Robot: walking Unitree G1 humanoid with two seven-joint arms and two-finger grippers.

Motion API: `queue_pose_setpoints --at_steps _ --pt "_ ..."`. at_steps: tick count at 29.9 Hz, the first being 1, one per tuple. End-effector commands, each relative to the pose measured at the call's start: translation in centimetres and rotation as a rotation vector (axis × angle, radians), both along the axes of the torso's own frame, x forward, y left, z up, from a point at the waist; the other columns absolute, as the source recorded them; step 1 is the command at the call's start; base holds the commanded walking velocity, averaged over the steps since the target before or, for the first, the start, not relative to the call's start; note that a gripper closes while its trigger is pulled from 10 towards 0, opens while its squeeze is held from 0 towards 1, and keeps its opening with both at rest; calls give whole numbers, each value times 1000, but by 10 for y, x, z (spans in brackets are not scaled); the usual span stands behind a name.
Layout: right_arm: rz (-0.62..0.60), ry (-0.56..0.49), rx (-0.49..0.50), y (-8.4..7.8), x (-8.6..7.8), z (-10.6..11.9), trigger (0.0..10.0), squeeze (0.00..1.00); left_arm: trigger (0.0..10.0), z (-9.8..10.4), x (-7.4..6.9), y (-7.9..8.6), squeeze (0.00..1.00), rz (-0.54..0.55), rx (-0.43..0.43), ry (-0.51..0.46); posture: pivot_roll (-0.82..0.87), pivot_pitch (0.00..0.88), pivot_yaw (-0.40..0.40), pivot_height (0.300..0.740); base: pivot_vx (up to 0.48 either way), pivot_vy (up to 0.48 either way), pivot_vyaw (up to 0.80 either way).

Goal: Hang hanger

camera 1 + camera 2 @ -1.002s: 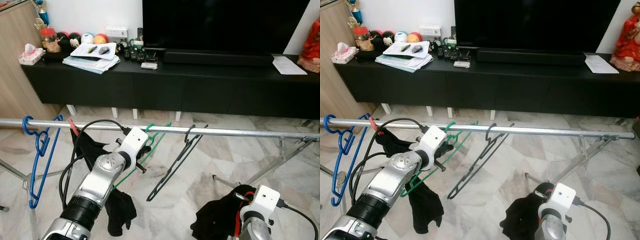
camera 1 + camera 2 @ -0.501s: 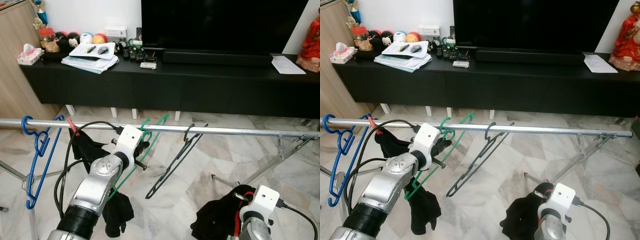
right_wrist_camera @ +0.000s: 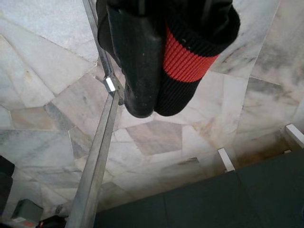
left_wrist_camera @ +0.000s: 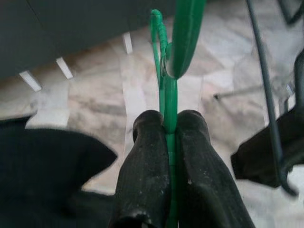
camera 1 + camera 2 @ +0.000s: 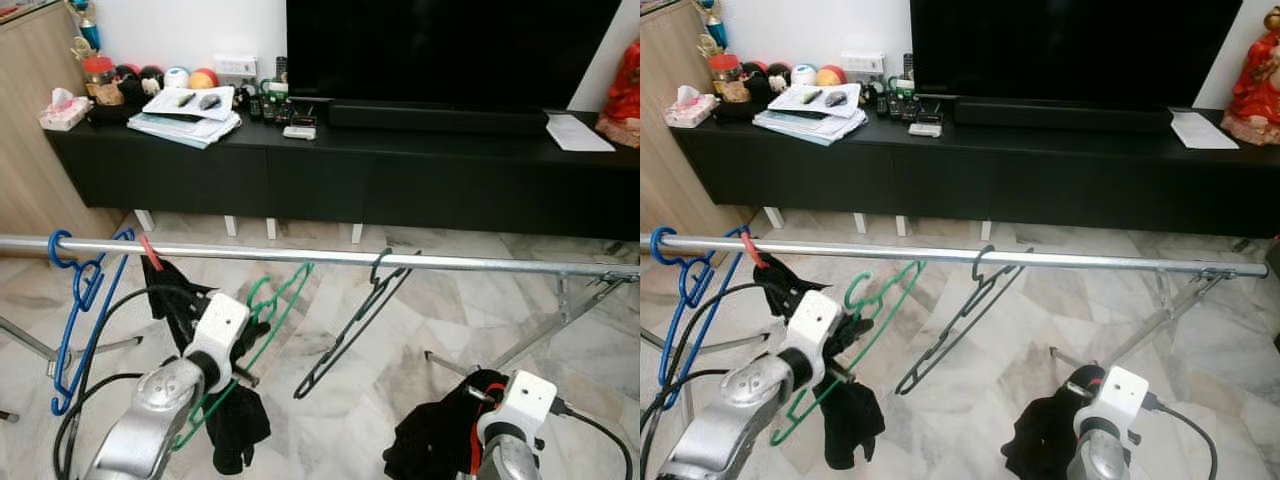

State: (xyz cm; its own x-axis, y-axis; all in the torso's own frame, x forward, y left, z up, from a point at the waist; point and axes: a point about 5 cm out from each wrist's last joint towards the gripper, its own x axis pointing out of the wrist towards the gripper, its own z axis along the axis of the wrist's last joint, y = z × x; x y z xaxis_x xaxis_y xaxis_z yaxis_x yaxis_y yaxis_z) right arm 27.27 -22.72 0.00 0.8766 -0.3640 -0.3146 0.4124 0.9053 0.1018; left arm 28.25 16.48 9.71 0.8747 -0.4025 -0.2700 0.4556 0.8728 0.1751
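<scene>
Left wrist view has the left gripper [image 4: 170, 130] clamped tight on the green hanger [image 5: 272, 305], hook hanging just below the metal rail [image 5: 330, 257], not on it. Looks mid-hang: the hook is already clear of the rail. Right gripper [image 3: 154, 102] pinches a black-and-red garment [image 3: 187, 52].

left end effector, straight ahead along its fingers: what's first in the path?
Left end effector, shut on the green hanger, points at bare marble floor below the black TV cabinet. Nothing else seems in line; depth unclear.
</scene>
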Motion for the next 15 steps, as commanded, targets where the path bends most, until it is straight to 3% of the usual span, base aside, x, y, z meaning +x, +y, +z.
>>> queue_pose_setpoints --at_steps 1,7,10,15 --pt "4 6 -2 0 0 0 10000 0 10000 -6 -2 1 0 -4 27 14 -50 71 -8 740 0 0 0" --pt "1 5 -2 0 0 0 10000 0 10000 -25 -11 5 0 2 25 70 -55 79 -5 740 0 0 0" --pt "-4 6 -4 -2 -1 -1 10000 0 10000 -37 -21 4 0 -63 67 120 -54 83 -3 740 0 0 0" --pt "-6 8 -1 -1 -2 -2 10000 0 10000 -52 -26 15 0 -42 127 174 -51 84 2 740 0 0 0"
